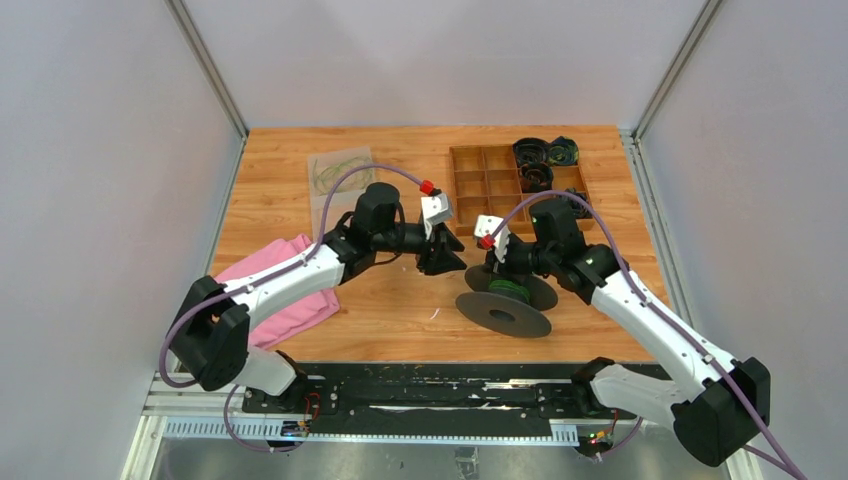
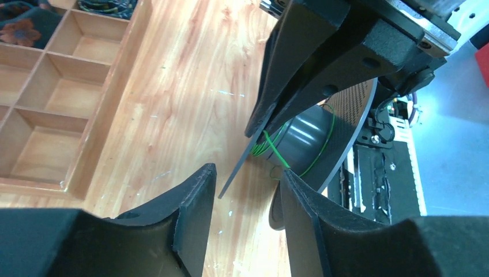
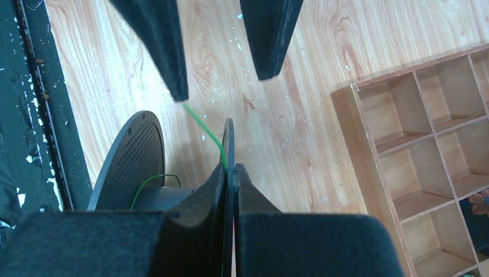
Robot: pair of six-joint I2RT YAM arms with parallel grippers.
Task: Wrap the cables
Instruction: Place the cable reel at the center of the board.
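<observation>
You are mid-wind. Your right claw is clamped on the thin edge of one flange of the black plastic spool. Your left claw faces it, just in front, with its fingers apart and nothing between them.

The thin yellowish-green cable runs straight from the flange edge at the right claw's tips up to the tip of one left finger. I cannot tell whether it touches that finger. A few slack turns lie round the smooth dark-grey hub behind the right claw.

My judgement is that the next move calls for the left claw to pinch that free strand and lead it round the hub, between the flanges. The wire looks fine and springy, so loose loops may slip off.

The flanges are flat, stiff, perforated discs. The divided wooden tray sits beside the right claw.
</observation>
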